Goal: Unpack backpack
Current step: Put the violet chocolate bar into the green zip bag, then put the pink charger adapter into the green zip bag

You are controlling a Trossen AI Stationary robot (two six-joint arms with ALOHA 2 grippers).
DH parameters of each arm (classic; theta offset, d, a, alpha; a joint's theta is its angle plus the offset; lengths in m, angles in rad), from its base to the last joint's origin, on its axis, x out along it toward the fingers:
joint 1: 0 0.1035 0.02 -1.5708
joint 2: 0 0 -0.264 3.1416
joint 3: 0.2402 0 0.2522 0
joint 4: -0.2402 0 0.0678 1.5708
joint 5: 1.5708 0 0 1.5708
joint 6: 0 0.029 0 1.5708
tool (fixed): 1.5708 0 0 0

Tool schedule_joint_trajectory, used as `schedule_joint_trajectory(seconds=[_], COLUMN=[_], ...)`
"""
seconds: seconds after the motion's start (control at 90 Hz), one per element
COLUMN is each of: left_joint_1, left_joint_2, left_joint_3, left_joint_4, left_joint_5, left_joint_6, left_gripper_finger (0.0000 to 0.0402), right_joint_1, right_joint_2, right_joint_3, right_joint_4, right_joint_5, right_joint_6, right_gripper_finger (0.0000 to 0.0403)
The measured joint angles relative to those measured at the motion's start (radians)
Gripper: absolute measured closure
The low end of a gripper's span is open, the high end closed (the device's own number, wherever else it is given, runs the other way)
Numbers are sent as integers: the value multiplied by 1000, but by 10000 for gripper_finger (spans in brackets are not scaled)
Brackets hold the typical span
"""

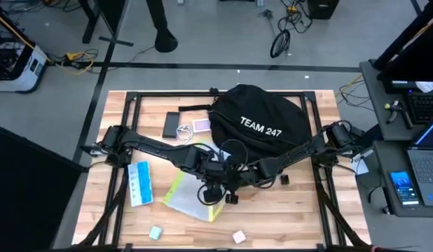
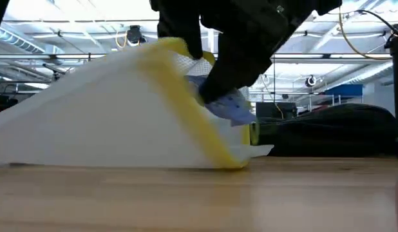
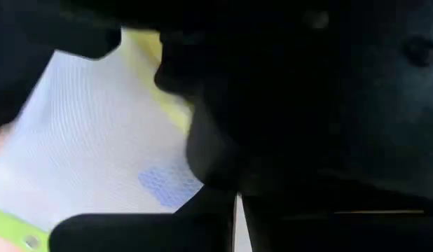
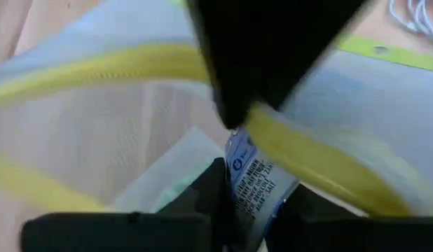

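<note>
The black backpack (image 1: pixel 262 124) with white "TEAM 247" lettering lies at the table's far middle. In front of it lies a white mesh pouch (image 1: pixel 188 199) with a yellow rim, one side raised like a tent (image 2: pixel 109 116). Both grippers meet over the pouch's mouth. My left gripper (image 1: pixel 211 183) is shut on the pouch's rim. My right gripper (image 4: pixel 251 210) is shut on a small white packet with blue print (image 4: pixel 255 183) at the pouch's mouth. The arms hide the mouth in the high view. My left gripper holds the pouch's yellow rim (image 4: pixel 272 140) on the upper side of its mouth, coming from above. That side is raised (image 2: pixel 176 51), while the pouch's bottom edge (image 2: pixel 122 164) rests on the table. The left wrist view is too dark to show the fingers' hold. My right gripper pinches the small packet's end (image 4: pixel 248 199) between its two fingers. The fingers slant down toward the pouch's mouth. The packet (image 2: pixel 232 108) sits clear of the table just under the raised yellow rim.
A blue and white box (image 1: pixel 139 183) lies at the near left. A dark phone (image 1: pixel 172 124), a white cable (image 1: pixel 183 131) and a pink card (image 1: pixel 202 126) lie left of the backpack. Two small items (image 1: pixel 155 232) (image 1: pixel 238 237) sit near the front edge.
</note>
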Motion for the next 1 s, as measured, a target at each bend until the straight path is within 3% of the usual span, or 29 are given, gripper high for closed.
schedule_joint_trajectory(seconds=[0.3,0.456,0.656,0.778,1.0], left_joint_1=[5,6,-4,-9,-7], left_joint_2=[0,1,1,1,1], left_joint_3=[0,0,1,1,1], left_joint_4=[-1,0,10,7,4], left_joint_5=[7,7,19,20,21], left_joint_6=[-6,-13,-19,-1,21], left_gripper_finger=[401,401,402,402,402], right_joint_1=[-2,5,73,193,356], right_joint_2=[1,-36,-132,-140,-45], right_joint_3=[-2,-1,-1,-1,-2], right_joint_4=[-1,-207,-429,-372,-183], right_joint_5=[-4,-1,-103,-202,-160], right_joint_6=[-16,24,134,98,-32], right_gripper_finger=[224,184,173,176,182])
